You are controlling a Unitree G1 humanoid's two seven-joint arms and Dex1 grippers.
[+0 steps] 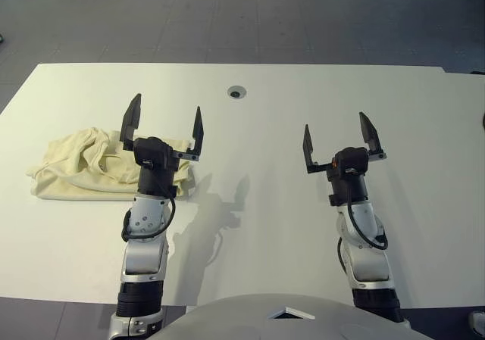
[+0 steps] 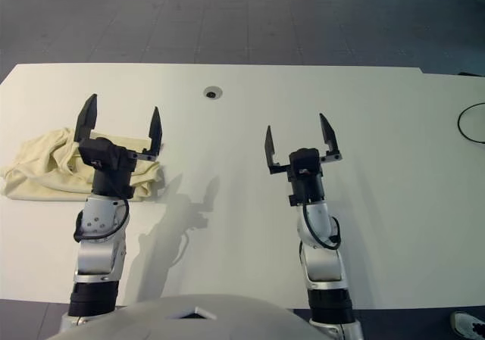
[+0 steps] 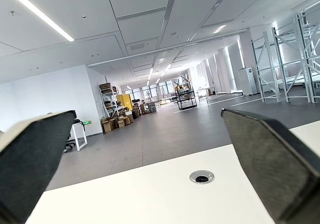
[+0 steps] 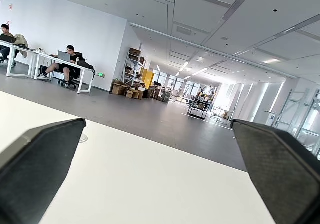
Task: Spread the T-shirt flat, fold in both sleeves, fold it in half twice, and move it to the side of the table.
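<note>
- Left gripper [image 1: 167, 107] is held wide open and empty by the right end of the T-shirt [image 1: 76, 166]; the right gripper [image 1: 334, 123], equally spread, is raised over bare table [image 1: 258, 226].
- The T-shirt is seen crumpled in a cream heap at the left side of the white table, which has a round cable hole [image 1: 236, 92]; grey floor tiles [image 1: 227, 14] lie beyond.
- An open hall with metal racks [image 3: 277, 64] is shown by the left wrist view.
- A black cable [image 2: 460, 122] is cut off at the right eye view's edge.
- Part of the T-shirt is hidden behind the left arm.
</note>
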